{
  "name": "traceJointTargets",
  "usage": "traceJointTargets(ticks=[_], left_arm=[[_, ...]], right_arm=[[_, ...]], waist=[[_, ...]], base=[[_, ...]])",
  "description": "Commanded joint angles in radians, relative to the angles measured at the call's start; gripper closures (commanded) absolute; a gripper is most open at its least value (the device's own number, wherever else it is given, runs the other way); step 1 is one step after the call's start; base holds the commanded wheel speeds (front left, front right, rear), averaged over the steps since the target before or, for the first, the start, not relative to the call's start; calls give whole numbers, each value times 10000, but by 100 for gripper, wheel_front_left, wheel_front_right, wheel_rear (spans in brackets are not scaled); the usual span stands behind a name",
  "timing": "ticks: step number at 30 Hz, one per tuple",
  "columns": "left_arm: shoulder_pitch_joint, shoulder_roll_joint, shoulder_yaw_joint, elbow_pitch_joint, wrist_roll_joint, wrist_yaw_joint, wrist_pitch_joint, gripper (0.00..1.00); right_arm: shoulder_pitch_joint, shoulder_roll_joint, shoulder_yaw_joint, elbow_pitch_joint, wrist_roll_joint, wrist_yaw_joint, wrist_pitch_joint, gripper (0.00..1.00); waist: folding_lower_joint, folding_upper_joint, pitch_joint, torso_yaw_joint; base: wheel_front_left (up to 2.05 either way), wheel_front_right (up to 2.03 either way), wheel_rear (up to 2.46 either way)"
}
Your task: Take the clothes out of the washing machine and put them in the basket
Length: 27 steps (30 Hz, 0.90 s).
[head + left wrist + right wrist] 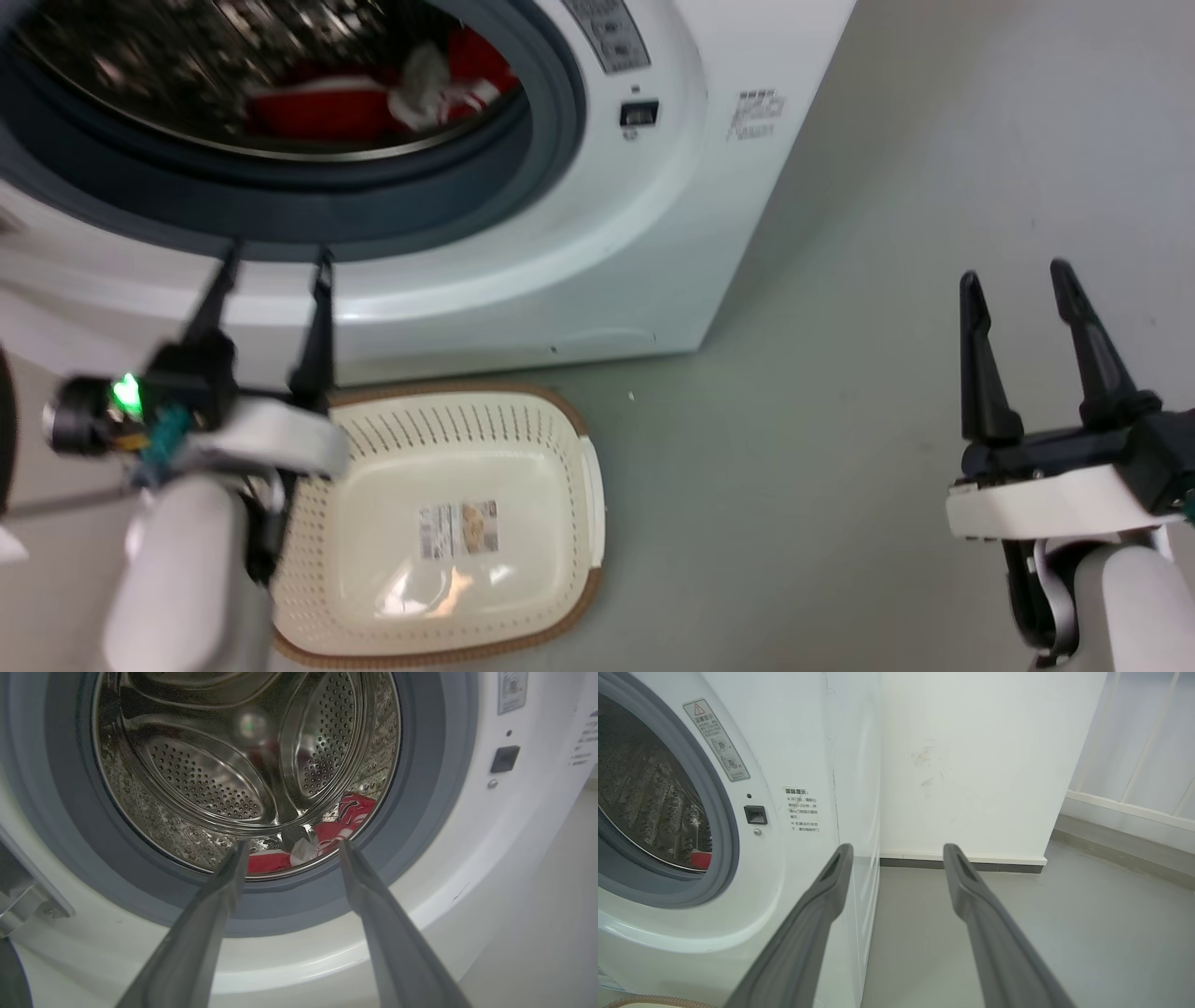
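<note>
The white washing machine [597, 243] has its porthole open, and red clothes [364, 98] with white stripes lie at the bottom of the steel drum [210, 774]. In the left wrist view the clothes [336, 828] sit low right in the drum. My left gripper [275, 261] is open, its fingertips just before the grey porthole rim, outside the drum. The cream basket [523, 420] with a brown rim stands empty on the floor below the porthole. My right gripper [1018, 275] hangs open over bare floor to the right of the machine, holding nothing.
Grey floor [887, 373] spreads right of the machine. A white wall [971, 765] with a dark skirting stands behind it, and a white railing [1134, 765] runs at the far right. A door-latch slot [639, 114] sits beside the porthole.
</note>
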Motion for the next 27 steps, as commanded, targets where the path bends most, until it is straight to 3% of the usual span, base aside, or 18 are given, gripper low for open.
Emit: traceJointTargets(ticks=[1,8,18,22,27], left_arm=[[-595,232,29,383,-41,-71,-28,0],[-3997,1670,-512,2223,-624,-298,1473,0],[-8260,3790,-3096,3372,-2741,-309,5233,0],[-9843,4609,-3776,3924,-3588,-310,6824,0],[-11169,5245,-4379,4439,-4344,-311,8439,0]], right_arm=[[-267,18,15,-115,94,-10,-23,0],[-763,24,179,-563,347,-10,-23,0],[-1207,21,692,-907,763,-8,-23,0],[-1313,20,1039,-1004,964,-10,-23,0],[-1365,23,1362,-1191,1263,-9,-23,0]], waist=[[-1,0,1053,-427],[-1,0,2535,-864],[-1,0,4087,-1433],[-1,0,4543,-1828],[-1,0,5014,-2294]], base=[[0,0,0],[0,0,0],[0,0,0],[0,0,0],[0,0,0]])
